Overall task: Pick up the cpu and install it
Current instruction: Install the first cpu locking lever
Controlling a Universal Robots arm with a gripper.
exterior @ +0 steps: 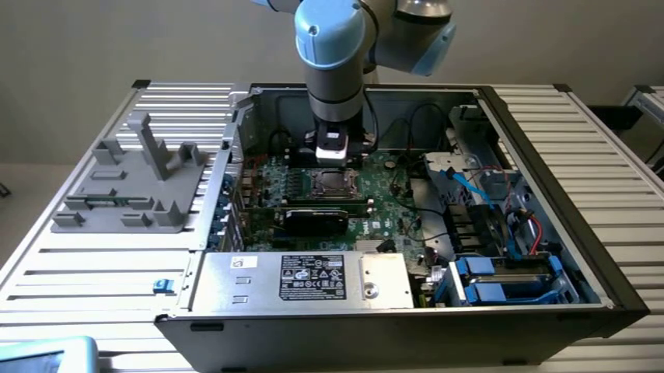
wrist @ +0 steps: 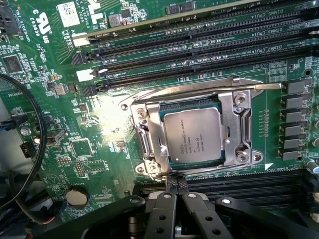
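Silver-topped cpu (wrist: 192, 135) sits inside the metal-framed socket (wrist: 238, 130).

We see the exterior view evenly and softly lit, rather muted, with a pale wall behind and the slatted table (exterior: 93, 264) bright grey. Inside the computer case (exterior: 581, 256) the light drops off, and its far corners fall into shadow. A small white glare sits on the arm's wrist (exterior: 332, 148) above the motherboard (exterior: 400, 214). In the wrist view a bright light washes out the green board beside the socket frame (wrist: 239, 129), and the cpu (wrist: 193, 135) lid shines softly. The gripper (wrist: 178, 201) fingers look dark and slightly blurred.
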